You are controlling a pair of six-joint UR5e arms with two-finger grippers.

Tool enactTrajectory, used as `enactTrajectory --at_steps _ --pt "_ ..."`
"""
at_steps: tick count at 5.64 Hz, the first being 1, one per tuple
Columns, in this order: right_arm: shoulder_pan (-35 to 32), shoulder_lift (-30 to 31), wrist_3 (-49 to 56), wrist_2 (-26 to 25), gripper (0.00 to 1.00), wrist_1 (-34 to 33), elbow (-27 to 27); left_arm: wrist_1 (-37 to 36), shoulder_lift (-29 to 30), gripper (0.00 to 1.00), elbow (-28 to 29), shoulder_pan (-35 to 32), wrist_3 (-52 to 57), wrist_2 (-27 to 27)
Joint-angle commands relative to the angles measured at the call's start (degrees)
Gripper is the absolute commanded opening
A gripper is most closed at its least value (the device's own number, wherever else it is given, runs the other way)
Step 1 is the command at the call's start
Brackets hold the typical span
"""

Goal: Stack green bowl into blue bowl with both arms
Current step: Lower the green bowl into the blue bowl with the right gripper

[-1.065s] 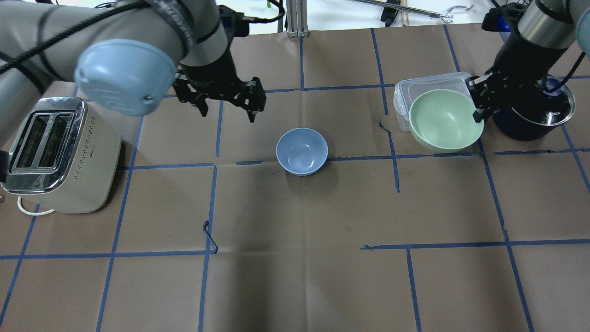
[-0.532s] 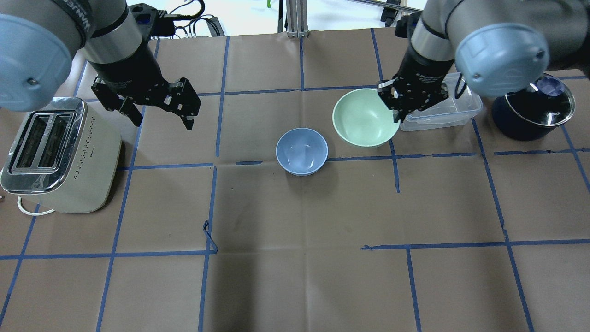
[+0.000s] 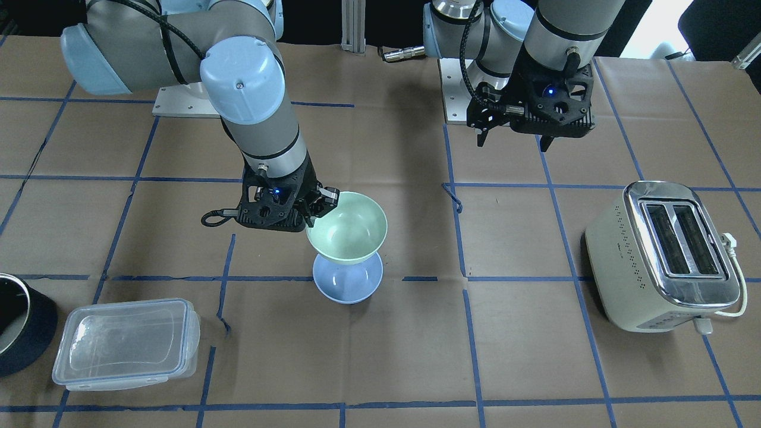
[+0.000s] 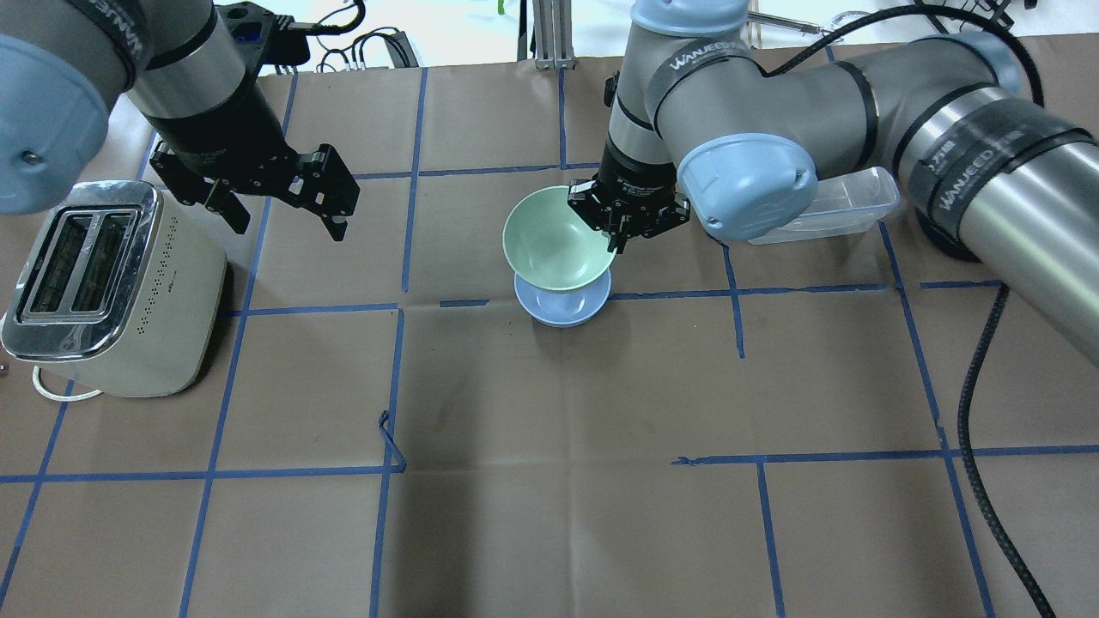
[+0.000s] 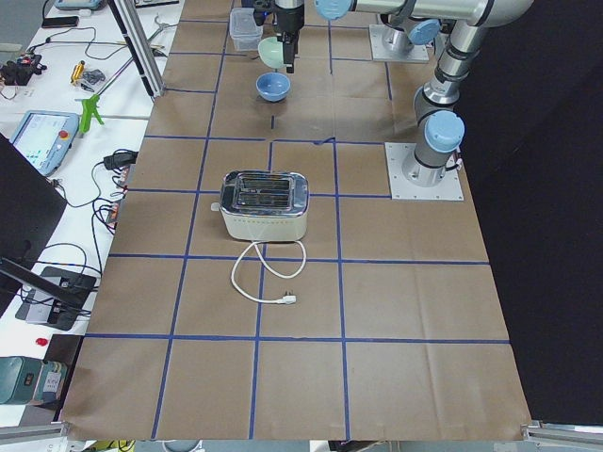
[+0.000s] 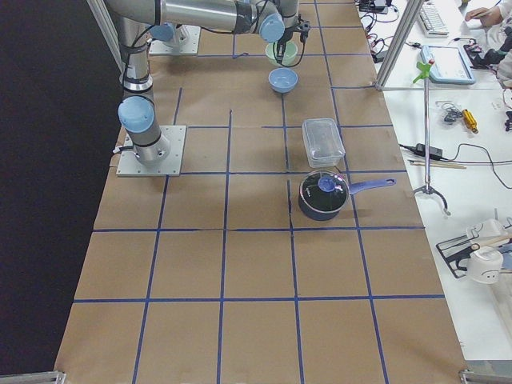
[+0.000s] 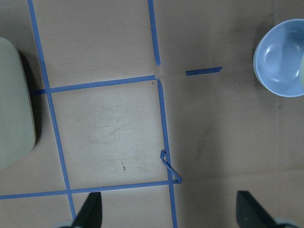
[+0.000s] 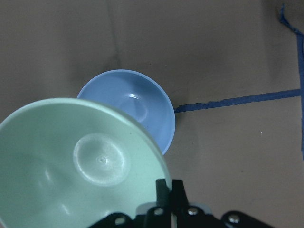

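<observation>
The green bowl [image 4: 549,239] hangs above the blue bowl [image 4: 562,311], tilted and offset a little toward the robot. My right gripper [image 4: 615,240] is shut on the green bowl's rim on its right side. In the right wrist view the green bowl [image 8: 80,166] covers part of the blue bowl [image 8: 137,99] below it, and the fingers [image 8: 167,191] pinch its rim. The front view shows the green bowl [image 3: 348,229] overlapping the blue bowl [image 3: 348,289]. My left gripper [image 4: 288,225] is open and empty, above the table next to the toaster.
A cream toaster [image 4: 103,283] stands at the left. A clear lidded container [image 4: 837,206] lies at the right behind my right arm. A dark pot [image 3: 12,324] with a lid stands beyond it. A loose curl of blue tape [image 4: 391,442] sticks up from the paper.
My right gripper has carried the green bowl left, from over the clear container to above the blue bowl. My left gripper has drawn back left toward the toaster, still open.
</observation>
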State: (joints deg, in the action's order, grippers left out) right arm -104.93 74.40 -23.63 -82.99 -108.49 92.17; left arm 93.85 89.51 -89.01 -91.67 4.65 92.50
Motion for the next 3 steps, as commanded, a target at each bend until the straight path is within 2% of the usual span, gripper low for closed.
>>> enactTrajectory --at_steps 1,3 --pt "-0.1 -5.63 2.16 -0.15 0.06 -5.2 0.2 -0.42 0.14 0.99 -0.03 0.17 0.01 0.13" --pt "0.95 -7.42 3.24 -0.06 0.06 -5.94 0.64 -0.42 0.14 0.99 -0.03 0.18 0.01 0.05"
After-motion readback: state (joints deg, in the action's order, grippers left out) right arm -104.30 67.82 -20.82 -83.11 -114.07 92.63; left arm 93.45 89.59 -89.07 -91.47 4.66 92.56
